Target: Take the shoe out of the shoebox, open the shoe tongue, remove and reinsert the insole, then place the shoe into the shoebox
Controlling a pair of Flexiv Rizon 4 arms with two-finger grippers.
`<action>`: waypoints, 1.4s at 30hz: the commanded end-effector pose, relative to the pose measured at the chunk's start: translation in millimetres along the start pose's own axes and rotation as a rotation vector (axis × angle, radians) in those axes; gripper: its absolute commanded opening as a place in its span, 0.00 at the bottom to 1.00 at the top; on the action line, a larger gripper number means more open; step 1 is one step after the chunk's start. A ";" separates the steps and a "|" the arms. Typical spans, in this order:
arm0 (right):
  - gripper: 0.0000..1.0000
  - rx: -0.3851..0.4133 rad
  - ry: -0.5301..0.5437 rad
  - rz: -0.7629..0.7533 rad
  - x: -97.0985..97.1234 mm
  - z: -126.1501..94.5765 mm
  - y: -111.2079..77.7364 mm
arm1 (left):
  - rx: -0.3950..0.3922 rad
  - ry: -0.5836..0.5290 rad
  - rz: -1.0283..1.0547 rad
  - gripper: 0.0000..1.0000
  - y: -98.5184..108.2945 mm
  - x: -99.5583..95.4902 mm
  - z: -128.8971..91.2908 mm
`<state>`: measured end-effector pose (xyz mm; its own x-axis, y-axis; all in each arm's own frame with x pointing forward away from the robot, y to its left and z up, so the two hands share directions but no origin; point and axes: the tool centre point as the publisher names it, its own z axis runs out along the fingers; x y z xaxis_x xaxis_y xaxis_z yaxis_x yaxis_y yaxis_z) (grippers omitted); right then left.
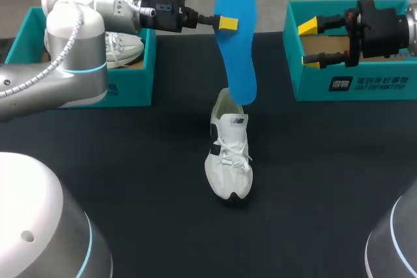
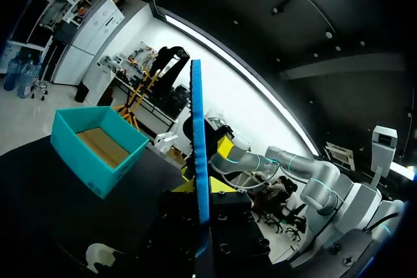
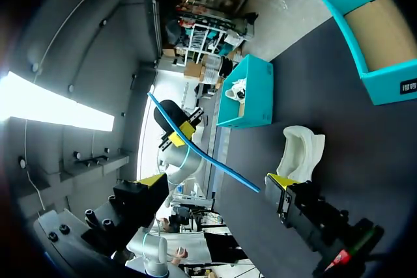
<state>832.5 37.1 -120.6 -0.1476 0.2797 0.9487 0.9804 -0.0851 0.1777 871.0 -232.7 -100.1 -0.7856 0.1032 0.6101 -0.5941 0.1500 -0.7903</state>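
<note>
The left gripper (image 1: pixel 227 23) is clamped on a blue insole (image 1: pixel 238 63), its yellow tips pressing both flat faces near the upper end. The insole is held at a slant, its longer part below the jaws. Under its lower end a white shoe (image 1: pixel 229 154) stands on the black table (image 1: pixel 130 180), toe pointing away from both grippers. Whether insole and shoe touch cannot be told. Behind the left gripper is a teal box (image 1: pixel 130 76) with a second shoe (image 1: pixel 124 47) inside. The right gripper (image 1: pixel 311 43) hovers with fingers spread wide and nothing between them, over another teal box (image 1: pixel 352 83), well to the side of the shoe.
</note>
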 end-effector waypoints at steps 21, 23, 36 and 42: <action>1.00 -0.001 -0.002 0.001 0.0 1.5 0.2 | -0.033 -0.128 1.105 0.00 -10.3 -22.0 -3.5; 1.00 -0.001 -0.002 0.001 0.0 1.5 0.2 | -0.033 -0.128 1.105 0.00 -10.3 -22.0 -3.5; 1.00 -0.001 -0.002 0.001 0.0 1.5 0.2 | -0.033 -0.128 1.105 0.00 -10.3 -22.0 -3.5; 1.00 -0.001 -0.002 0.001 0.0 1.5 0.2 | -0.409 -0.235 1.615 0.00 3.7 -30.4 2.8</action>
<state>832.9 37.5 -120.8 -0.1474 0.2799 0.9486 0.9805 -0.0848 0.1773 894.4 -236.0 -124.2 -0.8211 0.1382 -0.5538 0.5693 0.1295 -0.8119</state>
